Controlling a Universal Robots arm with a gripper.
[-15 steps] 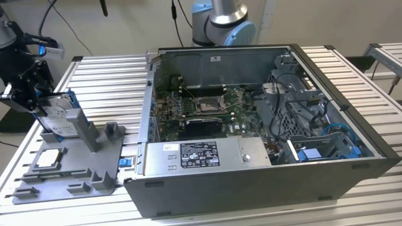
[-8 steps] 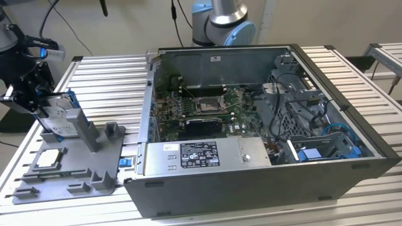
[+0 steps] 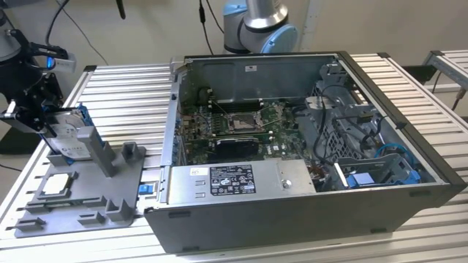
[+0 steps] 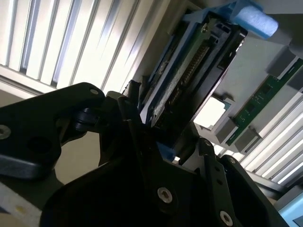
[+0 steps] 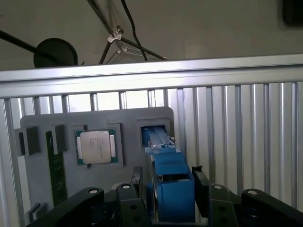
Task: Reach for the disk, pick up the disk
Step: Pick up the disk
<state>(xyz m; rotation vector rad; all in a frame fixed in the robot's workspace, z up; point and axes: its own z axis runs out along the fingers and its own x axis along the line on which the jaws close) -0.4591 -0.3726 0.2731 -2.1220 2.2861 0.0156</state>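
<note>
The disk stands on edge in a slot at the back of the grey fixture tray, at the exterior view's left. It is silver with a white label and a blue bracket. My black gripper is at its upper end. In the first wrist view the blue-edged disk sits between my fingers, which stand on both of its sides; my gripper is open around it. The second wrist view shows the disk's connector edge running out from my gripper.
A square silver processor chip and a green memory stick lie in the tray beside the disk's slot. An open computer case stands to the exterior view's right on the slatted aluminium table. The arm's base is behind it.
</note>
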